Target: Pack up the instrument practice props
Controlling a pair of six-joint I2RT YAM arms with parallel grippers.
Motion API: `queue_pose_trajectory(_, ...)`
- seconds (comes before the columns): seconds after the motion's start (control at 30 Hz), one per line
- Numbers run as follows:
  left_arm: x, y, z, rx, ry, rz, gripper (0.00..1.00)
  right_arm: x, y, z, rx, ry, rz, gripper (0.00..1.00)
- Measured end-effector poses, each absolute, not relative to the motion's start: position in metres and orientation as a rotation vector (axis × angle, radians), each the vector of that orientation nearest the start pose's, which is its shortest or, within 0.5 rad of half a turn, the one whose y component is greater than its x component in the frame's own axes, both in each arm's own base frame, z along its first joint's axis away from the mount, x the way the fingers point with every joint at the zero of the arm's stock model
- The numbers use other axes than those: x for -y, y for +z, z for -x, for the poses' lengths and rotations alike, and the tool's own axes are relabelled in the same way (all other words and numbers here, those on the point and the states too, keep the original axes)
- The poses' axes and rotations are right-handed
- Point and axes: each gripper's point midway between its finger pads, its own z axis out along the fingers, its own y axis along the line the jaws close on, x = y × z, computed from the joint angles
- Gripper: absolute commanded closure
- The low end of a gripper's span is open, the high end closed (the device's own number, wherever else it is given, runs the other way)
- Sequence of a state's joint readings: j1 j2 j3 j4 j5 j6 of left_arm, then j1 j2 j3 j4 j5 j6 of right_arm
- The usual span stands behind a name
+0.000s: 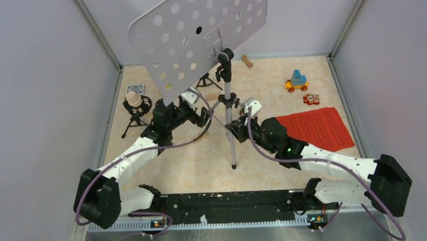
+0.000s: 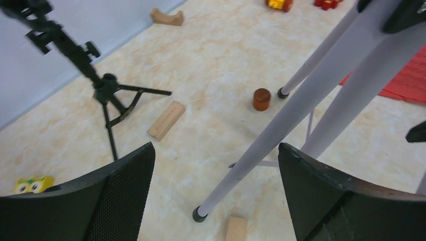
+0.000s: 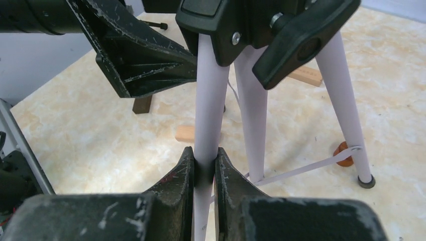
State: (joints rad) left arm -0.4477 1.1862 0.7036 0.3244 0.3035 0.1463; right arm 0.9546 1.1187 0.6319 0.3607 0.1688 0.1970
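Note:
The music stand stands mid-table, its white perforated desk (image 1: 197,30) on a silver pole (image 1: 228,98) with tripod legs. My right gripper (image 3: 204,155) is shut on one silver leg (image 3: 211,100) just below the black hub (image 3: 241,20); it also shows in the top view (image 1: 232,128). My left gripper (image 2: 216,146) is open, its jaws either side of another silver leg (image 2: 261,150) without touching it; it also shows in the top view (image 1: 206,116). A red ribbed cloth lies at the right. A beige microphone on a black tripod (image 1: 134,102) stands at the left. A small black tripod (image 2: 105,90) stands behind the stand.
Toy cars (image 1: 297,83) (image 1: 311,99) sit at the back right. Wooden blocks (image 2: 166,119) (image 2: 236,228) (image 1: 247,61), a brown cylinder (image 2: 261,99) and a yellow owl toy (image 2: 32,184) lie on the floor around the legs. Grey walls close in left, right and back.

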Motion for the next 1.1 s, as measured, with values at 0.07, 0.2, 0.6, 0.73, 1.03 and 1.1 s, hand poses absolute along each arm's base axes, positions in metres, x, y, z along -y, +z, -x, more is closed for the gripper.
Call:
queue_pose_trajectory(0.07,0.225,0.217,-0.336,-1.568,-0.535,-0.772,0.08,-0.302,0.219,-0.24,-1.663,0.707,0.543,1.0)
queue_pose_trajectory(0.2,0.246,0.209,-0.327,-1.543,-0.663,-0.875,0.14,-0.295,0.221,-0.234,-1.641,0.7,0.577,1.0)
queue_pose_trajectory(0.6,0.281,0.204,-0.3,-1.484,-0.871,-0.986,0.4,-0.287,0.225,-0.226,-1.583,0.7,0.612,1.0)
queue_pose_trajectory(0.73,0.29,0.195,-0.288,-1.495,-0.914,-1.003,0.43,-0.285,0.226,-0.226,-1.55,0.701,0.604,1.0)
queue_pose_trajectory(1.03,0.296,0.181,-0.27,-1.486,-0.911,-0.981,0.39,-0.279,0.23,-0.226,-1.49,0.67,0.625,1.0)
queue_pose_trajectory(1.1,0.297,0.181,-0.27,-1.482,-0.9,-0.972,0.44,-0.279,0.229,-0.225,-1.485,0.672,0.624,1.0)
